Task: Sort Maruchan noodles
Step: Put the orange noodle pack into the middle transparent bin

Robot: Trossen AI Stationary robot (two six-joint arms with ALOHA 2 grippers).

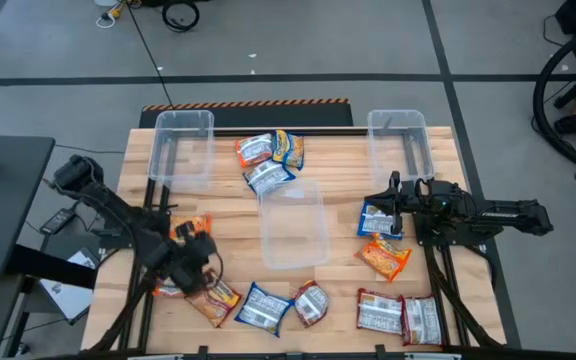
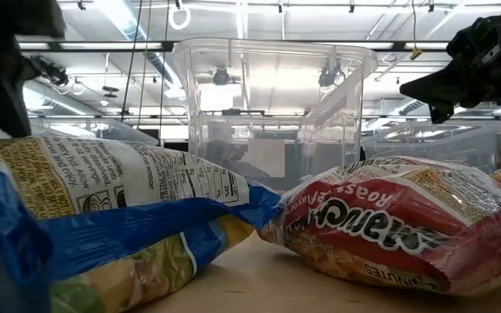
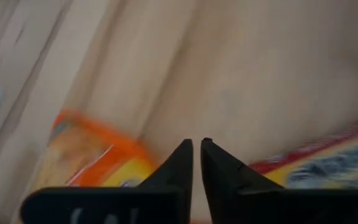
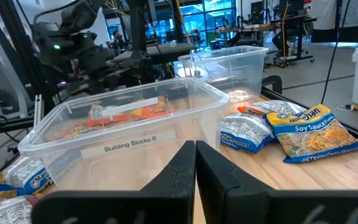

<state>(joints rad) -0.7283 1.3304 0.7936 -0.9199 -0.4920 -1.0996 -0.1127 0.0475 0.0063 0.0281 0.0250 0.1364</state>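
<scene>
The Maruchan noodles lie scattered over the wooden table (image 1: 228,215). At the far middle, three packets (image 1: 268,160) bunch together: orange, blue and yellow-blue. Along the near edge sit an orange packet (image 1: 215,300), a blue packet (image 1: 261,308), a red packet (image 1: 311,302) and two dark red packets (image 1: 398,317) side by side. On the right, a blue-and-white packet (image 1: 378,220) lies just far of an orange one (image 1: 384,257).

The left gripper (image 1: 190,262) is low at the near left, with an orange packet (image 3: 89,165) just beside its tips; in the left wrist view its fingers (image 3: 178,168) stand almost together, a thin slit between them, nothing pinched. The right gripper (image 1: 393,205) hangs over the blue-and-white packet on the right, its fingers (image 4: 179,174) closed together and empty.

A clear bin (image 1: 293,225) sits at the table's middle; two more stand at the far left (image 1: 183,145) and far right (image 1: 400,140).
</scene>
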